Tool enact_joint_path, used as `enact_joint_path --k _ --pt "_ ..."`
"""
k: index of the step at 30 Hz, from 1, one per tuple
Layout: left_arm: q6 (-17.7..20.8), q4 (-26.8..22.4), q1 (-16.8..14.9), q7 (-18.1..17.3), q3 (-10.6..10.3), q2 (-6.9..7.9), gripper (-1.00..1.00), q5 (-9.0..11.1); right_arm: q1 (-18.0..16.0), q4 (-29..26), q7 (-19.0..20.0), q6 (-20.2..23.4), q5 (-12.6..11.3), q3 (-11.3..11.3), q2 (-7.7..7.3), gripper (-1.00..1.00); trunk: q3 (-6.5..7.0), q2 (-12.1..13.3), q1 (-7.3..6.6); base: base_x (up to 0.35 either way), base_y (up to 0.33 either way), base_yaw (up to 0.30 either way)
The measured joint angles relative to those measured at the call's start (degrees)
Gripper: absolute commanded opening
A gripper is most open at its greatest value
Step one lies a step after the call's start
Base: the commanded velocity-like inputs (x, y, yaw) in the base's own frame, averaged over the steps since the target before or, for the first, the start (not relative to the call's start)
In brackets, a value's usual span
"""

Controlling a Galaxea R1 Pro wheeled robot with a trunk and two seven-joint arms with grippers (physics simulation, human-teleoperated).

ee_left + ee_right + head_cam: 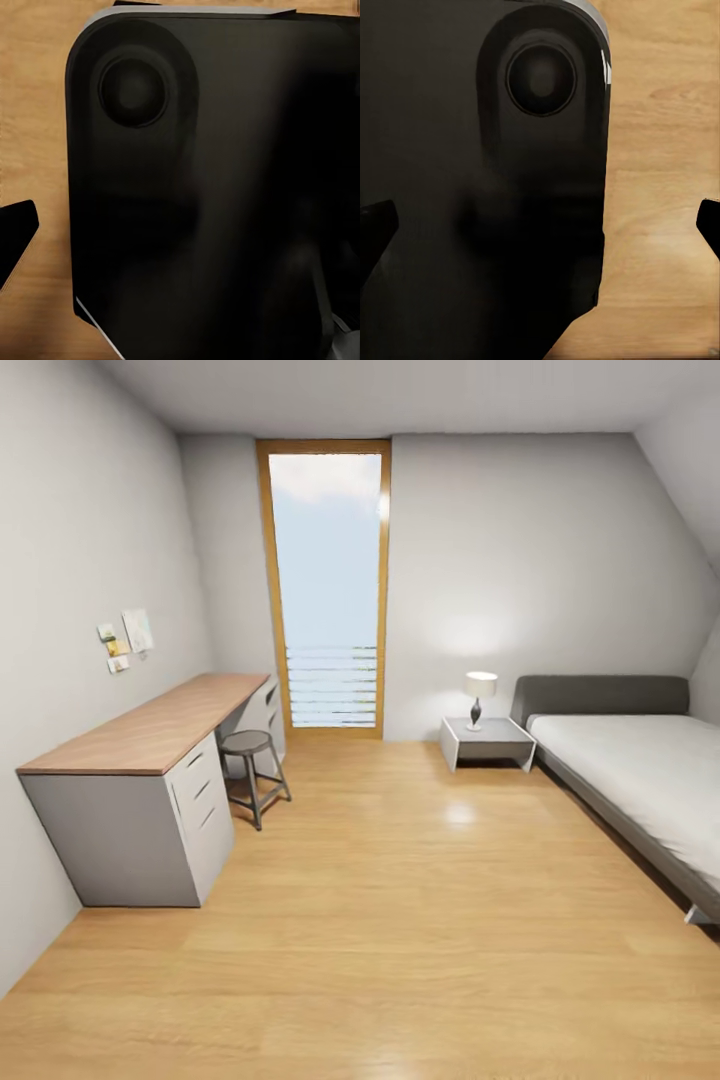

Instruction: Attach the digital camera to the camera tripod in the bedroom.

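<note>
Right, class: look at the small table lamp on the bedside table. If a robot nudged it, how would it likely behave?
The lamp looks prone to tipping: a wide shade sits on a narrow stem above a small base. It is probably light for its size, so a push might slide it across the smooth bedside table top. The shade seems thin and may dent, though that is hard to judge from here.

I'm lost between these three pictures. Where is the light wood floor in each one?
Head view: the wood floor spreads across the lower half, between desk and bed.
Left wrist view: a strip beside the black rounded panel.
Right wrist view: a wider strip beside that panel.
Shared landmark: the panel's round recess.
</note>
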Motion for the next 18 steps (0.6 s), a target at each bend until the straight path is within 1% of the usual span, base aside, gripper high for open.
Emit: enact_joint_path --k 18 --pt "0.0 0.0 0.0 0.1 0.2 0.0 1.0 0.0 0.0 0.0 0.0 0.0 -0.2 0.0 -0.14 1.0 0.0 0.0 0.0 0.0 0.0 -0.246"
